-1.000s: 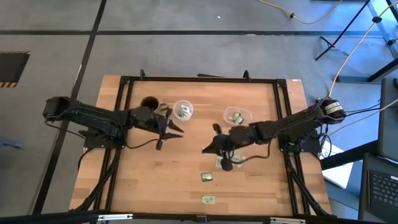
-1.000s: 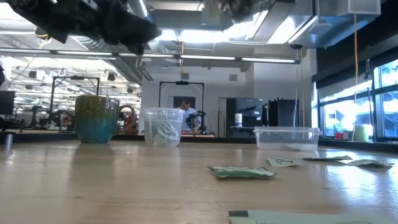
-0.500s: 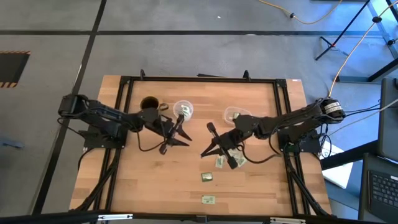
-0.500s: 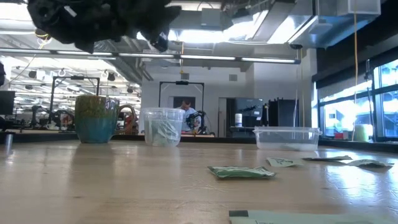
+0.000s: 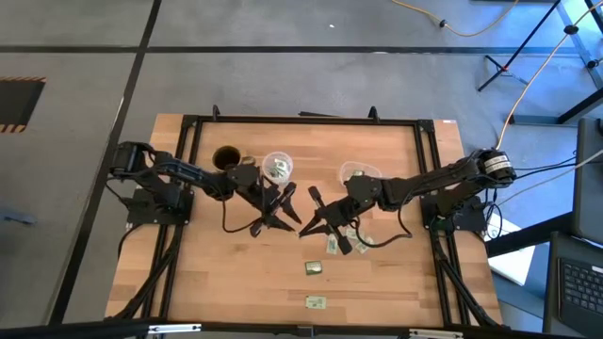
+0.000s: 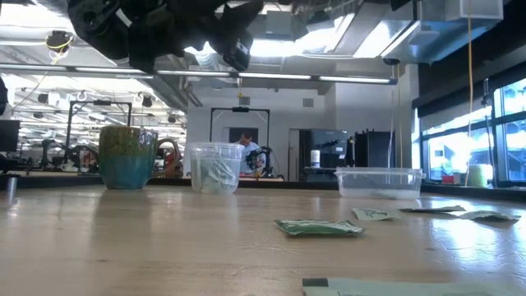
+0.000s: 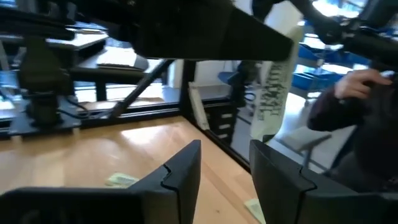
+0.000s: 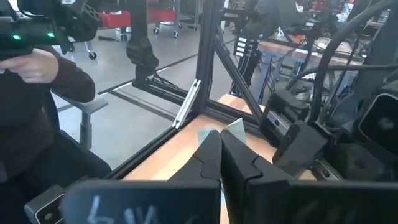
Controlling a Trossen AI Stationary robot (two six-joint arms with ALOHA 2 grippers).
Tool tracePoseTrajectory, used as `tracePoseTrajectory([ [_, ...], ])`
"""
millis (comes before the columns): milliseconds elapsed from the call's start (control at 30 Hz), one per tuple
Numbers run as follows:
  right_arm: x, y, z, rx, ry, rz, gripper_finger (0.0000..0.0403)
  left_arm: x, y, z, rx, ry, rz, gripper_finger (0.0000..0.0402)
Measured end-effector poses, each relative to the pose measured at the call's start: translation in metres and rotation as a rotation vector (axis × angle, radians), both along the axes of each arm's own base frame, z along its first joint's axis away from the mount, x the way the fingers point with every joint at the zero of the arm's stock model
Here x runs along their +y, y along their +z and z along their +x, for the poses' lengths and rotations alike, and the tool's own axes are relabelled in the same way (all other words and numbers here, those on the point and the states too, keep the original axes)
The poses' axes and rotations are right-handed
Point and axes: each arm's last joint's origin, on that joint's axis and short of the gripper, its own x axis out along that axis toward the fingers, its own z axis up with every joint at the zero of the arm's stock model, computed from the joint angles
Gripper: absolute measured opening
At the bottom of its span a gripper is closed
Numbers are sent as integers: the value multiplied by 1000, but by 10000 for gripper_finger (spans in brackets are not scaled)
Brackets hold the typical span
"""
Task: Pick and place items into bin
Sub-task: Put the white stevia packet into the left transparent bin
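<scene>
Small green-and-white packets lie flat on the wooden table [image 5: 217, 273]: three under my right arm, one [image 5: 314, 268] nearer, and one [image 5: 316, 302] by the near edge. More packets sit in the clear cup [image 5: 276, 168] and the shallow clear bin [image 5: 359, 175]. In the low view a packet [image 6: 319, 228] lies mid-table. My left gripper [image 5: 282, 210] hovers open above the table's middle, and its fingers [image 7: 180, 171] stand apart. My right gripper [image 5: 309, 226] faces it close by, raised, shut on a pale packet [image 8: 218, 132]. My right gripper pinches a small pale packet [image 8: 218, 132] between its two fingertips [image 8: 210, 155]. An edge of the packet pokes out past the tips. The packet is lifted clear of the table. The fingers themselves hide the rest of the hold.
A brown-and-teal mug [image 5: 226, 156] stands left of the clear cup, near the far edge. A black frame [image 5: 301, 121] runs around the table. A seated person [image 8: 43, 99] holding a controller shows beyond the table. Bare wood lies at the near left.
My left gripper has travelled from beside the mug toward the table's middle and slightly nearer, staying open. My right gripper has risen a little, hardly moving sideways, ending close to the left gripper.
</scene>
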Motion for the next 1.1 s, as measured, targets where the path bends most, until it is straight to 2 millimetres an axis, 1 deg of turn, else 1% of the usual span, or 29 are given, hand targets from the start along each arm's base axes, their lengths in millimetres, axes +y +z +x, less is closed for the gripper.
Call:
tracePoseTrajectory([
  [233,0,1,0,-6,6,3,0,0,0,0,-2,-20,0,132],
  [367,0,5,0,-52,7,12,0,-1,0,0,-5,-23,6,130],
  [533,-1,5,1,-55,4,11,0,-4,1,-1,-34,-71,28,128],
  [700,-1,2,2,-33,4,10,0,-7,3,-2,-68,-83,53,128],
  [1100,-2,-1,2,9,-8,24,0,-7,11,-2,-149,-79,49,125],
])
